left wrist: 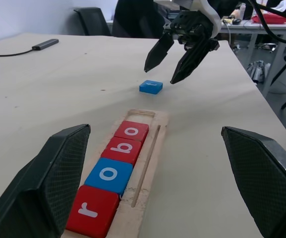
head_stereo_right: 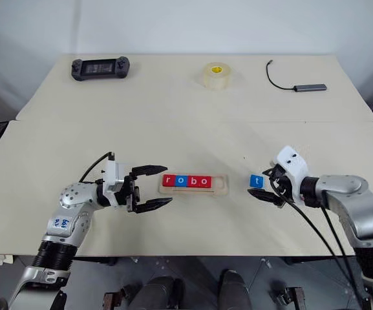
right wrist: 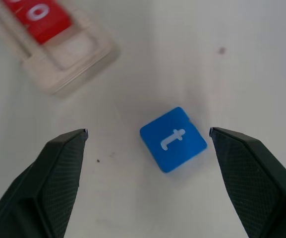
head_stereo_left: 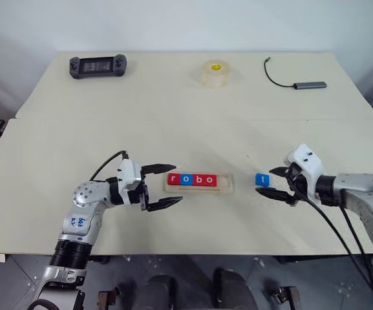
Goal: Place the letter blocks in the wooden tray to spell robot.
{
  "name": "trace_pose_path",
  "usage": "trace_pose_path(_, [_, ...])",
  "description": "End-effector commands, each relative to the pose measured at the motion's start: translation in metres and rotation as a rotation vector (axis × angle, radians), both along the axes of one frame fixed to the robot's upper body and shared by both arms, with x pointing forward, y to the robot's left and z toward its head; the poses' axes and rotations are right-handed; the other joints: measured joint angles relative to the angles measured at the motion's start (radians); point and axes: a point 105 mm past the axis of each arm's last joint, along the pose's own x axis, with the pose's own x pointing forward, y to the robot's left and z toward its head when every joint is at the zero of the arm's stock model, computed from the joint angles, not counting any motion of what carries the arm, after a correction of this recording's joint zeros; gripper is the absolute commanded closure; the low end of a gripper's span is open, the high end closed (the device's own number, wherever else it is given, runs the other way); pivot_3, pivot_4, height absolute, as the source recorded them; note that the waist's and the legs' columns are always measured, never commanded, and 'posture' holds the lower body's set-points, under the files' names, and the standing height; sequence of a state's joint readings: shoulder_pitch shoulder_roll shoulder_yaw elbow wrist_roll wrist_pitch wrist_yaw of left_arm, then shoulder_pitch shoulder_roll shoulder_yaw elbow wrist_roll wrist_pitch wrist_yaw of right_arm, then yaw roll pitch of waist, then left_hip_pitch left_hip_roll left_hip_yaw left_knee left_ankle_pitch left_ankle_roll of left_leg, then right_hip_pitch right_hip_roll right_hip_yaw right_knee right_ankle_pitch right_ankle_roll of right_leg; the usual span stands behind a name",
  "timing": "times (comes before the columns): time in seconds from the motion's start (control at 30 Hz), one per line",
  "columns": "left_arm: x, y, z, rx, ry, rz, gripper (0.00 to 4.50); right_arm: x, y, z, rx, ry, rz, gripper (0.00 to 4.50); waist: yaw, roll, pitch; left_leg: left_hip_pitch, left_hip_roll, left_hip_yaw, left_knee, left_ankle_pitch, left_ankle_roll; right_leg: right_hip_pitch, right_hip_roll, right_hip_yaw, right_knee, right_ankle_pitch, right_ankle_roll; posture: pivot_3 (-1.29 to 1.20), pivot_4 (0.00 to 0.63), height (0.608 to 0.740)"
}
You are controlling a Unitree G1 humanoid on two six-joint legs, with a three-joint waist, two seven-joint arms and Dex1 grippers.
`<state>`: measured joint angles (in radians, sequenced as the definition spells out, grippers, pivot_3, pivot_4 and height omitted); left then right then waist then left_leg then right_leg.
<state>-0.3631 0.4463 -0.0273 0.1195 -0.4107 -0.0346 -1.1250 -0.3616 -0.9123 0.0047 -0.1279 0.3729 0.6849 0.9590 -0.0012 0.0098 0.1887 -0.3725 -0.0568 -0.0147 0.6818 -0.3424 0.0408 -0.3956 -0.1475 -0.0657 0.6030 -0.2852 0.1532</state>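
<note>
While both end effectors gape empty, blue "t" block lies outside tray.

It looks like a lab or office: beyond the table stand black chairs and another cluttered desk.

The wooden tray is pale, raw-looking wood; the letter blocks look smooth and painted; the surface is matt cream; end-effector fingers are textured black.
</note>
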Motion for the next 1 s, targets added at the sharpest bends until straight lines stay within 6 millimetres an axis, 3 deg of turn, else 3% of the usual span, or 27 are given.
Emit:
trace_pose_path(0.03, [-0.004,0.001,0.009,-0.003,-0.054,0.000,0.00,0.013,-0.008,-0.001,-0.077,-0.013,0.112,0.37,-0.001,0.000,0.000,0.000,0.000,0.000,0.000,0.000,0.000,0.000,0.000,0.000,0.000,0.000,0.000,0.00,0.150,0.740])
trace_pose_path(0.17, [-0.005,0.001,0.011,-0.004,-0.059,0.007,0.00,0.025,-0.013,-0.009,-0.119,0.010,0.152,0.37,0.003,0.000,0.000,0.000,0.000,-0.001,0.001,0.000,0.000,0.001,-0.001,-0.001,-0.001,0.000,0.000,0.00,0.150,0.740])
trace_pose_path(0.2, [-0.006,0.001,0.011,-0.004,-0.060,0.011,0.00,0.026,-0.013,-0.011,-0.115,0.023,0.161,0.55,0.004,0.000,0.000,0.000,0.000,-0.001,0.001,0.000,0.000,0.001,-0.001,-0.002,-0.001,0.000,0.000,0.00,0.150,0.740])
trace_pose_path(0.27, [-0.006,0.003,0.011,-0.003,-0.062,0.017,0.00,0.027,-0.012,-0.013,-0.114,0.028,0.182,0.97,0.003,0.000,0.000,-0.001,0.000,-0.002,0.001,0.000,0.000,0.001,-0.001,-0.003,-0.002,0.000,0.000,0.00,0.150,0.740])
trace_pose_path(0.47, [-0.012,0.006,0.012,-0.007,-0.045,0.013,0.00,0.029,-0.014,-0.015,-0.130,0.044,0.208,2.96,0.003,0.000,0.000,-0.001,0.001,-0.003,0.001,0.000,-0.001,0.002,-0.001,-0.004,-0.003,0.000,0.000,0.00,0.150,0.740])
trace_pose_path(0.53, [-0.012,0.006,0.013,-0.009,-0.050,0.015,0.00,0.031,-0.010,-0.006,-0.117,0.013,0.229,3.04,0.002,0.000,0.000,-0.001,0.001,-0.003,0.001,0.000,-0.001,0.002,-0.001,-0.004,-0.003,0.000,0.000,0.00,0.150,0.740])
trace_pose_path(0.67, [-0.013,0.008,0.015,-0.008,-0.059,-0.003,0.00,0.023,0.025,0.024,-0.067,-0.071,0.437,3.04,0.000,0.000,0.000,-0.001,0.001,-0.003,0.001,0.000,-0.001,0.002,-0.001,-0.004,-0.003,0.000,0.000,0.00,0.150,0.740])
trace_pose_path(1.0, [-0.011,0.002,0.014,-0.011,-0.060,-0.007,0.00,0.029,0.071,0.013,-0.104,-0.019,0.500,3.04,0.003,0.001,0.000,-0.001,0.001,-0.003,0.001,-0.001,-0.002,0.001,-0.001,-0.005,-0.002,0.000,0.000,0.00,0.150,0.740])
